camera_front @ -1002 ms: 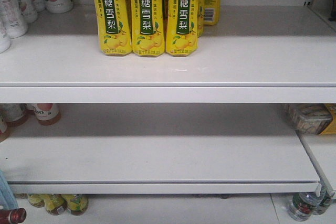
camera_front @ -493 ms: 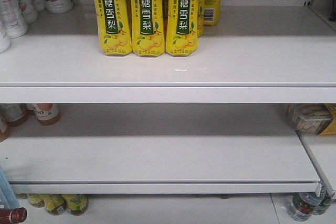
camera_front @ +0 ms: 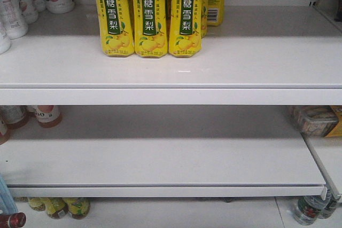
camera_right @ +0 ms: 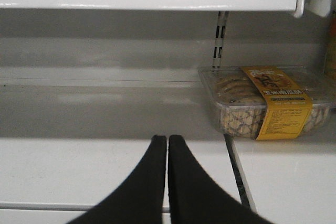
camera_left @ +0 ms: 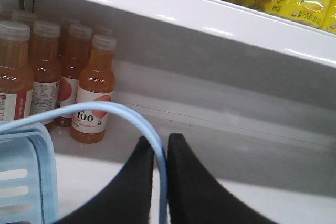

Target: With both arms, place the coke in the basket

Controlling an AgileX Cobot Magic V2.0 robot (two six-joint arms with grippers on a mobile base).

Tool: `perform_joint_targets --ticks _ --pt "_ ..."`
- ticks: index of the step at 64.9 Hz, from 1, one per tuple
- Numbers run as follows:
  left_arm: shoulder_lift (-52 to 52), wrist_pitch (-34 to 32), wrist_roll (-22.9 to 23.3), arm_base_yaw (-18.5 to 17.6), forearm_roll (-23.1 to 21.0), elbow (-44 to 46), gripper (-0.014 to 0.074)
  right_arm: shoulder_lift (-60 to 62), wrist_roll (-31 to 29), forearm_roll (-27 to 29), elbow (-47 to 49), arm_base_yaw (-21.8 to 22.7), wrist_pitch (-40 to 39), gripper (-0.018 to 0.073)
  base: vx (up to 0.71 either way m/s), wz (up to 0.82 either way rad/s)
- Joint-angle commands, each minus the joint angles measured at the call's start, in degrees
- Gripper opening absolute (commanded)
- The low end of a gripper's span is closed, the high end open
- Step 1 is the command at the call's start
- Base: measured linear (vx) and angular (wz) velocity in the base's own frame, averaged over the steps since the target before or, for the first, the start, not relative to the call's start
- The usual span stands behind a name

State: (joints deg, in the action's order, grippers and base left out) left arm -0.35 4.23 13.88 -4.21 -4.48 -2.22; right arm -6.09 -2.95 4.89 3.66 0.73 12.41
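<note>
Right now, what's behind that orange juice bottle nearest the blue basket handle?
Behind the front juice bottle stand more orange juice bottles in rows, running back under the white shelf. The basket handle covers part of its label; how far the rows go is hidden.

Yellow bottles (camera_front: 150,14) on white shelf (camera_front: 171,86)

Front view facing the white shelves (camera_front: 171,73) squarely from close range, yellow bottles (camera_front: 150,14) up top, left wrist view looking along its tool (camera_left: 160,148) toward orange juice bottles (camera_left: 93,95) on the middle shelf, right wrist view over its tool (camera_right: 167,145) toward a snack tray (camera_right: 268,100), middle shelf shared.
</note>
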Motion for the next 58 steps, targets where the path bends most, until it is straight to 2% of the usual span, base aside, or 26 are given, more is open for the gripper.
perform_joint_targets --ticks 1,8,17,58 --pt "-1.22 -8.56 -1.96 0.03 2.26 -0.14 -0.0006 2.18 3.36 -2.99 -2.88 0.29 -9.15 -0.0005 0.00 0.00" --pt "-1.22 -8.56 -1.96 0.03 2.26 -0.14 -0.0006 5.74 6.77 -5.63 -6.32 0.29 -14.02 -0.0005 0.00 0.00" --pt "-1.17 -8.51 -1.96 0.03 2.26 -0.13 -0.0006 7.59 7.11 -10.35 -6.14 0.48 -14.81 -0.0005 0.00 0.00" --pt "-1.17 -8.51 -1.96 0.03 2.26 -0.13 -0.0006 7.59 7.11 -10.10 -6.14 0.41 -14.76 -0.0004 0.00 0.00"
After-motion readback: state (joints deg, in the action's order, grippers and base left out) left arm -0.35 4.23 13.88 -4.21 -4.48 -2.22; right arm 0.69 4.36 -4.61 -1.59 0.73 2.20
